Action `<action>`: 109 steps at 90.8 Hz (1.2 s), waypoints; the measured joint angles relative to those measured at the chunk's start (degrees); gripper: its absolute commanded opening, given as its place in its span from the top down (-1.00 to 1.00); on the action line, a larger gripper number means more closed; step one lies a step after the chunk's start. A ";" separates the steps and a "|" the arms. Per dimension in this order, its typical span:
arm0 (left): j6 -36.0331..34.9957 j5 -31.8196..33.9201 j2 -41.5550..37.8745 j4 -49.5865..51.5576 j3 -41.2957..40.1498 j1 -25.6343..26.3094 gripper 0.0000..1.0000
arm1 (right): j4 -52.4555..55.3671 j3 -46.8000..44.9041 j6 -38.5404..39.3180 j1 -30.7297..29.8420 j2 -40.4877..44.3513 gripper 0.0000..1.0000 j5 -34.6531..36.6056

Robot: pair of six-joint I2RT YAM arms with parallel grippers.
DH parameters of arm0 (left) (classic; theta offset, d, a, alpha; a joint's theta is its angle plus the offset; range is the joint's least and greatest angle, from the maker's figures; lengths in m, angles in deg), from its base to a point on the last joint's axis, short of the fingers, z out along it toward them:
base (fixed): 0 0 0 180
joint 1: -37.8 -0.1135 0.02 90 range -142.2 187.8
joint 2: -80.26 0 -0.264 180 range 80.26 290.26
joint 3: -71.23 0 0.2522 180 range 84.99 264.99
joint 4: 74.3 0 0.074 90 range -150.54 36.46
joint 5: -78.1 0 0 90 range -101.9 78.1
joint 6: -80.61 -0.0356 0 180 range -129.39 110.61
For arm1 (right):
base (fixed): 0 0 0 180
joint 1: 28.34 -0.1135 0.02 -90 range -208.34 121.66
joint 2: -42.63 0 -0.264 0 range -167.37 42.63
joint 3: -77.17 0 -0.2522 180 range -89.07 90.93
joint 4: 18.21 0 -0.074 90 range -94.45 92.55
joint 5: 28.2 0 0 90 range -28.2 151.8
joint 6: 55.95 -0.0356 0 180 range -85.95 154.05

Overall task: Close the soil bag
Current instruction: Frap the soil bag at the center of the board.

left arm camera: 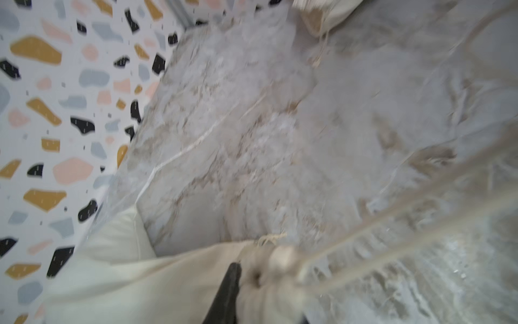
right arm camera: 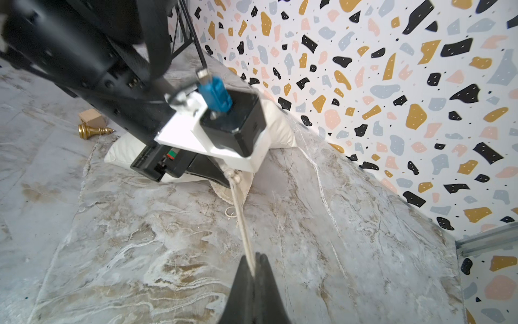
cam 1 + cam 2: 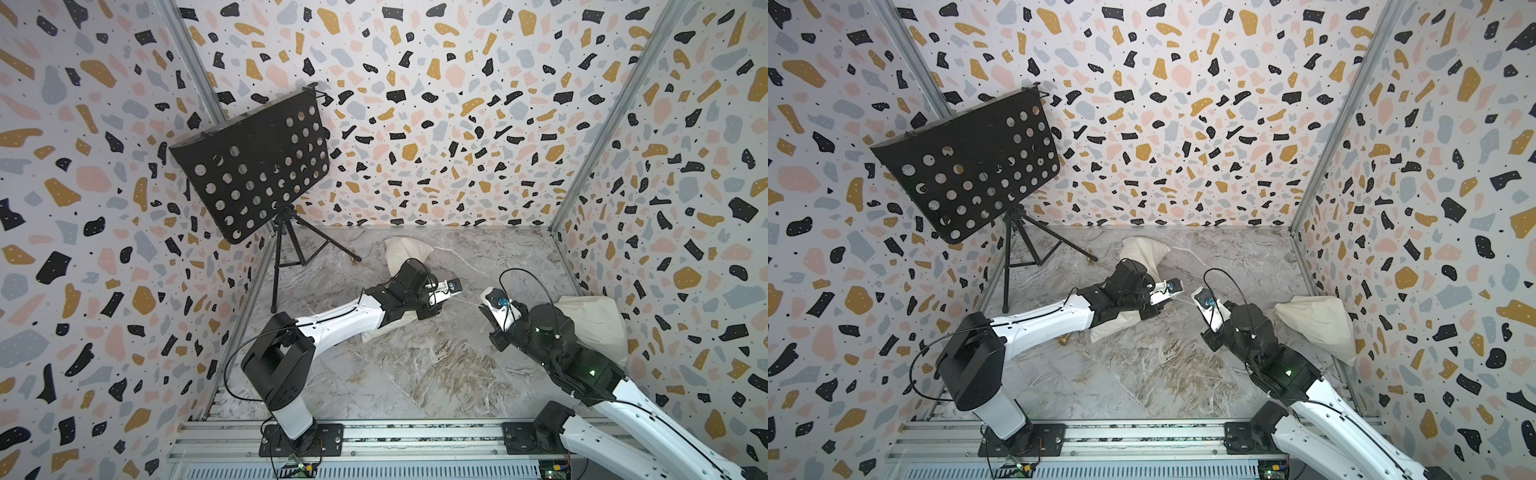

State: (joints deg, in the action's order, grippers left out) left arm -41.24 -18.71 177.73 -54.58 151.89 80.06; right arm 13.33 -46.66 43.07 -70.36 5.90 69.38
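Observation:
The soil bag (image 3: pixel 380 330) is a cream cloth sack lying under my left forearm; it also shows in the right wrist view (image 2: pixel 123 150). My left gripper (image 1: pixel 269 291) is shut round the bag's gathered neck (image 1: pixel 260 269); one black finger (image 1: pixel 228 291) presses the cloth and the other is mostly hidden. A beige drawstring (image 2: pixel 242 224) runs taut from the neck to my right gripper (image 2: pixel 253 259), which is shut on it. In a top view the right gripper (image 3: pixel 486 309) is just right of the left gripper (image 3: pixel 438 305), with the string (image 3: pixel 465 300) between them.
A second cream bag (image 3: pixel 405 251) lies against the right wall. A black perforated music stand (image 3: pixel 253 166) on a tripod fills the back left corner. A gold chess piece (image 2: pixel 92 130) and a wooden block (image 2: pixel 92 117) lie in front of the left arm.

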 measured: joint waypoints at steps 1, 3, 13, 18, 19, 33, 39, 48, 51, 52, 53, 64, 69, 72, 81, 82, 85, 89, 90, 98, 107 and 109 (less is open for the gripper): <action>0.04 0.59 0.15 0.44 -0.22 -0.46 0.59 | -0.11 0.00 0.00 -0.02 0.28 1.00 -0.07; 0.15 1.62 0.52 1.27 -0.68 -1.38 0.60 | -0.33 0.00 -0.02 -0.11 0.79 1.00 -0.26; 0.81 4.68 1.25 3.63 -2.14 -3.67 0.71 | -0.33 0.00 -0.02 -0.46 0.87 1.00 -0.83; 1.27 5.75 0.63 3.74 -2.80 -3.69 0.72 | -0.50 0.00 -0.02 -0.48 0.48 1.00 -0.94; 1.33 5.88 0.48 3.74 -2.91 -3.69 0.72 | -0.55 0.00 -0.02 -0.48 0.44 1.00 -0.94; 2.64 7.76 -3.76 3.63 -5.90 -4.96 0.60 | -2.36 0.04 -0.02 -0.48 -1.29 1.00 -1.75; 2.97 8.57 -6.49 3.52 -8.09 -6.25 0.49 | -3.69 0.42 -0.24 -0.48 -3.08 1.00 -2.47; 3.65 8.50 -11.76 2.97 -12.37 -8.24 0.04 | -5.60 3.06 -1.25 -0.46 -7.37 1.00 -4.68; 4.13 8.31 -13.97 2.73 -14.05 -8.81 -0.08 | -6.25 4.63 -1.66 -0.42 -9.18 1.00 -5.73; 3.87 8.13 -14.71 2.58 -14.62 -8.92 -0.10 | -6.43 5.11 -1.81 -0.42 -9.84 1.00 -6.14; 4.59 8.00 -15.34 2.51 -15.15 -9.03 -0.13 | -6.54 5.70 -1.92 -0.37 -10.29 1.00 -6.47; 6.45 3.80 -22.77 1.22 -19.96 -9.75 -0.44 | -8.61 13.00 -3.26 -0.17 -17.38 1.00 -10.88; 7.28 1.38 -24.96 0.50 -20.65 -9.46 -0.51 | -9.07 16.09 -3.69 -0.13 -20.13 1.00 -12.87; 7.74 0.15 -25.86 0.00 -20.68 -9.40 -0.54 | -9.20 17.66 -3.87 -0.13 -21.66 1.00 -14.12; 8.76 -4.02 -28.15 -2.25 -20.65 -9.14 -0.61 | -8.79 21.20 -4.15 -0.13 -25.05 1.00 -17.09; 8.90 -4.52 -28.35 -2.49 -20.63 -9.09 -0.62 | -8.68 21.64 -4.15 -0.13 -25.46 1.00 -17.42; 9.16 -6.14 -28.81 -3.02 -20.48 -9.07 -0.63 | -8.35 22.64 -4.15 -0.13 -26.32 1.00 -18.14; 9.64 -7.91 -29.03 -3.76 -20.09 -9.05 -0.63 | -7.65 24.22 -4.13 -0.15 -27.39 1.00 -19.06; 9.81 -8.46 -29.03 -4.00 -19.93 -9.03 -0.63 | -7.52 24.59 -4.11 -0.15 -27.61 1.00 -19.26; 10.43 -11.52 -28.52 -4.61 -17.75 -8.74 -0.59 | -5.77 27.96 -3.89 -0.31 -29.24 1.00 -20.63; 10.69 -14.12 -27.19 -5.03 -13.86 -8.70 -0.41 | -3.76 30.84 -3.43 -0.61 -30.05 1.00 -21.62; 10.73 -14.69 -26.84 -5.22 -12.94 -8.70 -0.35 | -3.32 31.28 -3.32 -0.74 -30.18 1.00 -21.77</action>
State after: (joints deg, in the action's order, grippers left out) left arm -30.51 -33.40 150.89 -59.80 138.95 71.36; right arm 10.01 -15.38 39.74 -71.10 -24.29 47.61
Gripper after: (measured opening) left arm 0.731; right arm 0.052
